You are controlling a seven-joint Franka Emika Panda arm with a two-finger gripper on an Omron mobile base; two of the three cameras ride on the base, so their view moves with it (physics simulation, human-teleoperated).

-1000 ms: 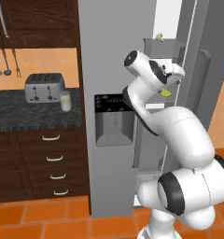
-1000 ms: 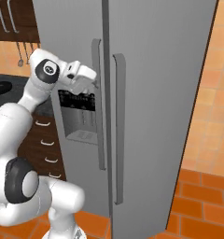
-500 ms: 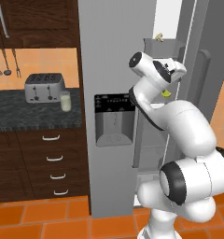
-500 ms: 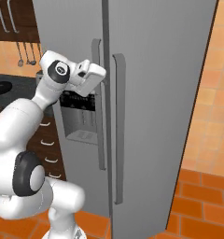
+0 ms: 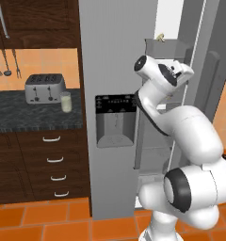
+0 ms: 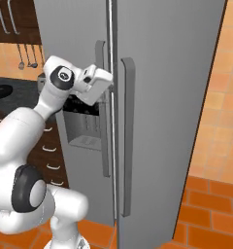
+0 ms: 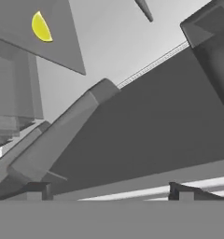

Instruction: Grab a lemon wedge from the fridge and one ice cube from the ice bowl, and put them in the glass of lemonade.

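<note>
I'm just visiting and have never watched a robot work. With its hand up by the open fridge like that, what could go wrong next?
The open gripper sits close to the fridge door's bar handle, so reaching further in could knock it. The lemon wedge is tiny and off to one side on a shelf, so the jaws might miss it or push it away. The arm is close to the partly open fridge door, which leaves little room to turn.

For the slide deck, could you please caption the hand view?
Open end effector at the fridge's partly open door, with the lemon wedge at the upper left.
</note>
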